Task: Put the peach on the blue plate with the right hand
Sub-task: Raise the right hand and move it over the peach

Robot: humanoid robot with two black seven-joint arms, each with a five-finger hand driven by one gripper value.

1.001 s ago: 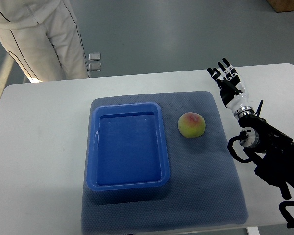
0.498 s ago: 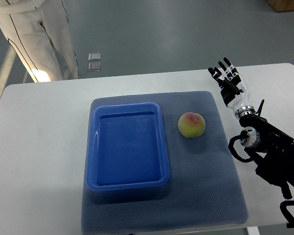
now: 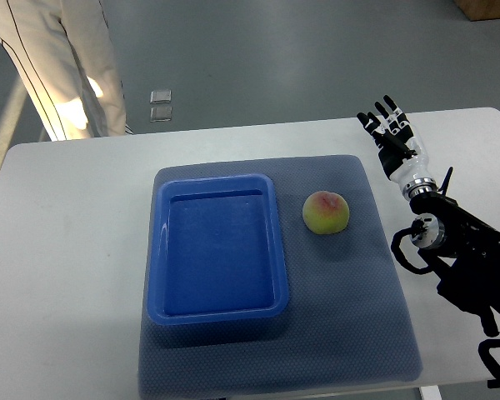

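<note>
Now the peach (image 3: 326,212) lies on the grey-blue mat (image 3: 350,317), just beside the right rim of the blue plate (image 3: 217,251) and not touching it; the right hand (image 3: 394,143) is over the white table (image 3: 67,250), well apart from the peach, fingers spread and holding nothing; a person's legs (image 3: 58,67) stand behind the table.

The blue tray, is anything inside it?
No, the blue tray looks empty; its whole floor shows. The peach sits outside it on the mat. What lies under the tray is hidden.
</note>
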